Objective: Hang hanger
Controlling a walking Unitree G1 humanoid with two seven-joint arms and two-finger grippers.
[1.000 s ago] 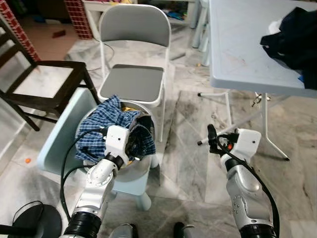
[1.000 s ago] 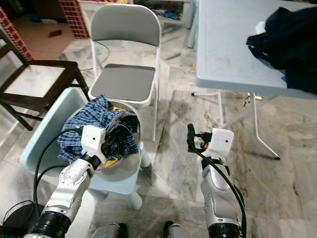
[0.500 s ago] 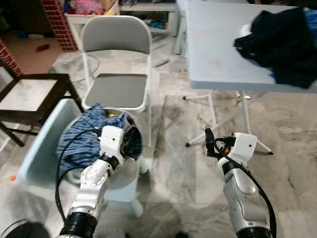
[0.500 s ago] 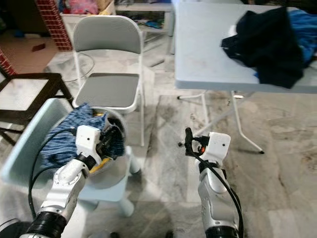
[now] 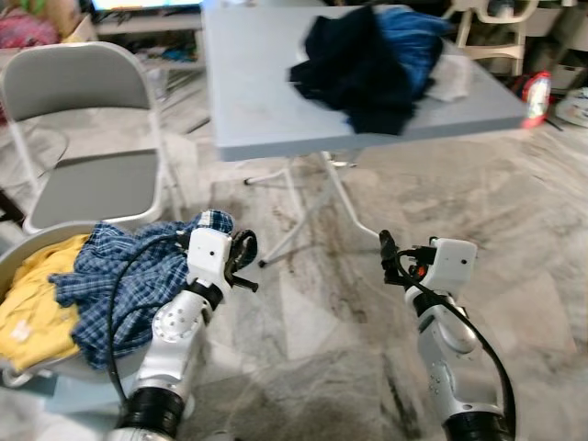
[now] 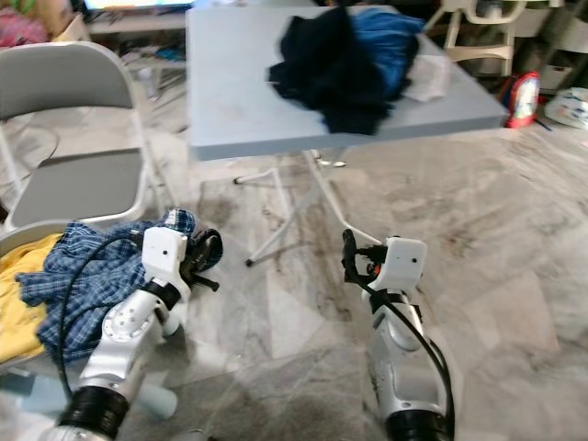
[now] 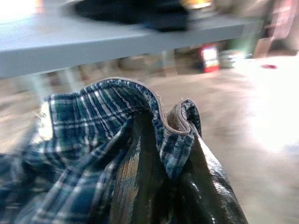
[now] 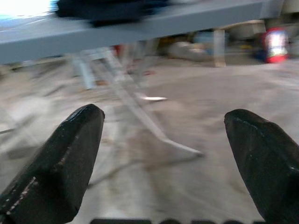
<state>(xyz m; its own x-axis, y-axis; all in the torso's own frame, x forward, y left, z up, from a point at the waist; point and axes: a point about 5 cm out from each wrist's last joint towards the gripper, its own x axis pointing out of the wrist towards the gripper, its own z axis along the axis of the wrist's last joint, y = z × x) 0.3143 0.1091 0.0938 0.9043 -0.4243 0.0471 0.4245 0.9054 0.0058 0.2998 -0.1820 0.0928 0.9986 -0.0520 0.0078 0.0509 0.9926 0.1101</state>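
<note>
Pinching the blue plaid shirt (image 5: 138, 276), your left gripper (image 5: 241, 262) holds its collar bunched between the black fingers (image 7: 205, 186), beside the grey folding chair (image 5: 83, 175). Your right gripper (image 8: 163, 140) hangs spread wide over marble floor (image 5: 514, 257) near the grey table (image 5: 266, 101).

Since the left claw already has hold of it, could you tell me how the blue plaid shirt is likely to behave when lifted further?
The blue plaid shirt will probably stay floppy: it lies crumpled and folds over the left claw. It looks light, thin cloth. Most of it still rests in the basket beside the yellow garment, so it may trail or drag that along.
</note>
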